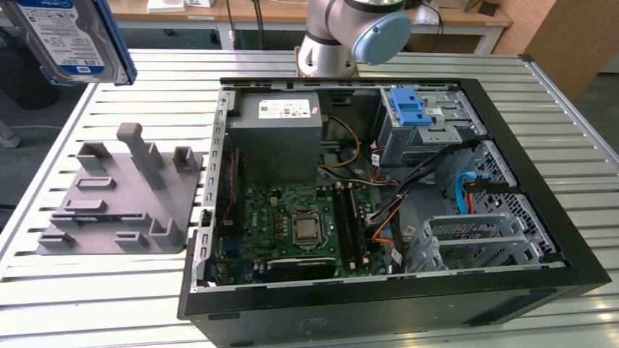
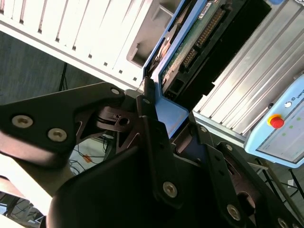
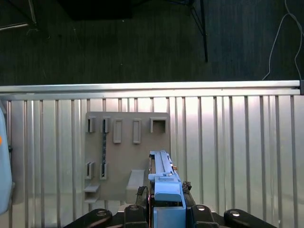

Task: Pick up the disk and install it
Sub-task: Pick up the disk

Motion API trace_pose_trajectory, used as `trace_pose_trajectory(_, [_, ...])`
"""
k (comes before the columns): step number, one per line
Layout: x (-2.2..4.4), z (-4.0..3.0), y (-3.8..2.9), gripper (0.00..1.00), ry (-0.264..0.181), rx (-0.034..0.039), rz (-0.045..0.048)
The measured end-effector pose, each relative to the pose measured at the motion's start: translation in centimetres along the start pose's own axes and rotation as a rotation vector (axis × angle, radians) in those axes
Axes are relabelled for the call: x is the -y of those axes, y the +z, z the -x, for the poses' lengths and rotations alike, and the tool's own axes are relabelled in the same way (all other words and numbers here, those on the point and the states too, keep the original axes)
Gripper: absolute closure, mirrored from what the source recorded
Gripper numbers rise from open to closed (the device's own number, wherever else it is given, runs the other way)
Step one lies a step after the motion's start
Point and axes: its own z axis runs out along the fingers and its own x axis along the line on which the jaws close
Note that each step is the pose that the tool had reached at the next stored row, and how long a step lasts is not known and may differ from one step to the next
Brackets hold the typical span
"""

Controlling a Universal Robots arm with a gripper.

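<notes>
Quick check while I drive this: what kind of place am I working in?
Likely a robotics lab bench: a slatted aluminium table carries an open computer case and a grey fixture plate, with wooden desks behind. The gripper holds the disk.

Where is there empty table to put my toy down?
Bare slats lie between the grey fixture and the table's near edge, and past the computer case on the exterior view's right. Inside the case is crowded with cables.

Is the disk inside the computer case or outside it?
Outside. The end effector grips the disk in the air, apart from the computer case.
</notes>
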Motion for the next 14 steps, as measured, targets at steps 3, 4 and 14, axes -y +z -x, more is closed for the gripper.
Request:
trace_pose_trajectory(3, [0.16,0.00,0.00,0.64,0.000,0.0007,0.0001])
trace_pose_trajectory(4, [0.26,0.01,-0.01,0.64,0.000,0.0010,0.0001])
trace_pose_trajectory(14, [1.73,-0.32,-0.03,0.64,0.000,0.0020,0.0002])
